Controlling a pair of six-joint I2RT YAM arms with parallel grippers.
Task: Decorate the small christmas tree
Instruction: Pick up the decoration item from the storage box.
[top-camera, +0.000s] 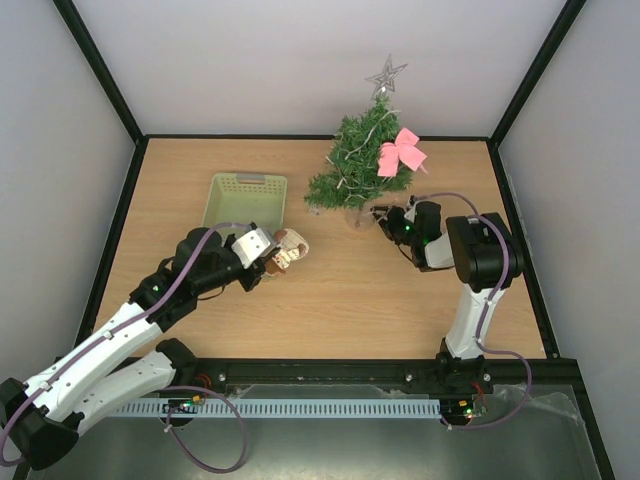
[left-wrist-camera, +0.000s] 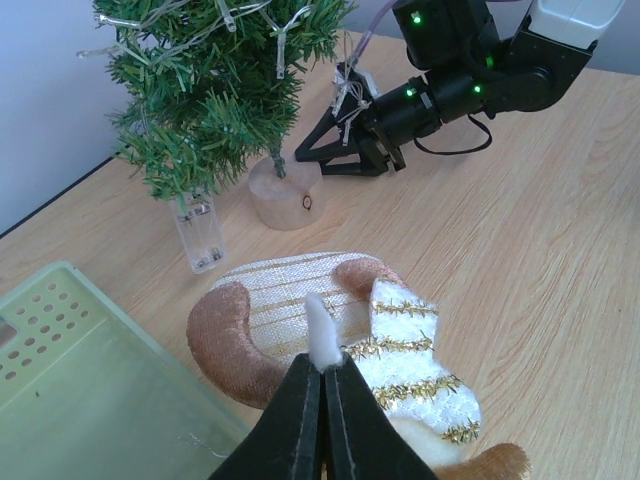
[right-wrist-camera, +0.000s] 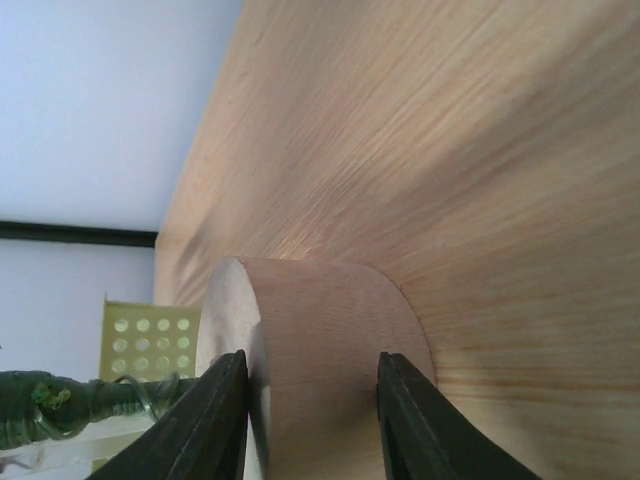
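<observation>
My left gripper (left-wrist-camera: 322, 375) is clenched on the white tuft of a plush ornament (left-wrist-camera: 290, 300). The small christmas tree (top-camera: 360, 160) stands upright, far and to the right of it. My right gripper (right-wrist-camera: 312, 365) is nearer, bracketing the tree's wooden base (right-wrist-camera: 330, 310). Pinching or not, I can't tell.

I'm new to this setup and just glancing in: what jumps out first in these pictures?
The small christmas tree at the far middle, with a pink bow and silver star, stands out; the right gripper clasps its wooden base. Nearer, beside the pale green basket, the left gripper pinches the white tuft of a plush ornament.
</observation>
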